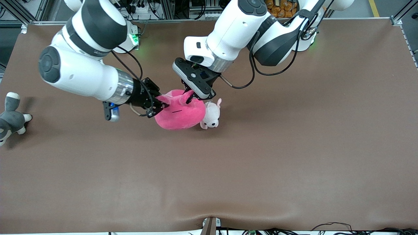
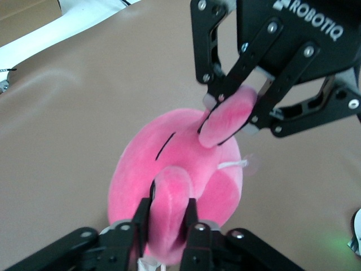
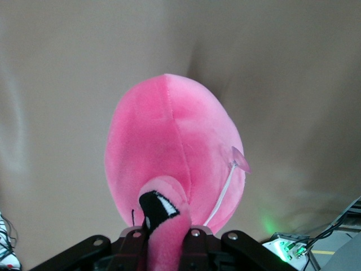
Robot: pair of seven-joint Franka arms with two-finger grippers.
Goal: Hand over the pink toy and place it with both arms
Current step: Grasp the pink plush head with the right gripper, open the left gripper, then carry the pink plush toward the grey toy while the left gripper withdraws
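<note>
The pink toy point(image 1: 179, 112) is pinched by one stalk eye in the right claw point(image 1: 162, 103) and by the other in the left claw point(image 1: 188, 98), mid-handover above the worktop point(image 1: 261, 163); release and placing are judged outstanding.

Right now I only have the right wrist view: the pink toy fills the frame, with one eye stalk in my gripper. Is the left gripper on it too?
Observer: Yes. The left gripper has a finger on either side of the other eye stalk of the pink toy, and both touch it.
Operator: How does my own grip look from outside?
Observer: The right gripper is shut on its stalk, at the toy's end toward the right arm.
Operator: Is anything close by?
Observer: A small puppy plush lies well below the toy, toward the left arm's end of the table.
</note>
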